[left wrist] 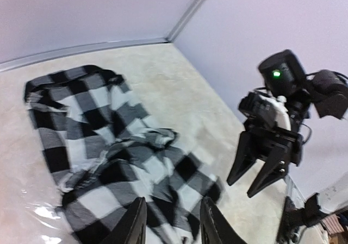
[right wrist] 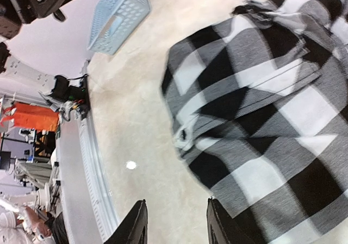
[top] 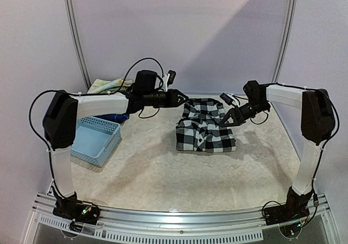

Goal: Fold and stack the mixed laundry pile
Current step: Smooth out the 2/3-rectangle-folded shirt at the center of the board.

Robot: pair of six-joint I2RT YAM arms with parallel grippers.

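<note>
The black-and-white checked shirt lies roughly folded at the back middle of the table. It also shows in the left wrist view and the right wrist view. My left gripper is open and empty, hovering by the shirt's far left corner. My right gripper is open and empty over the shirt's right edge; it also shows in the left wrist view. The pale floral cloth lies at the back left, partly behind the left arm. A dark blue piece peeks out under that arm. No olive-green piece shows.
A light blue perforated basket stands at the left of the table, also in the right wrist view. The table has a pale marbled top with a metal rail along its near edge. Walls close in the back and sides.
</note>
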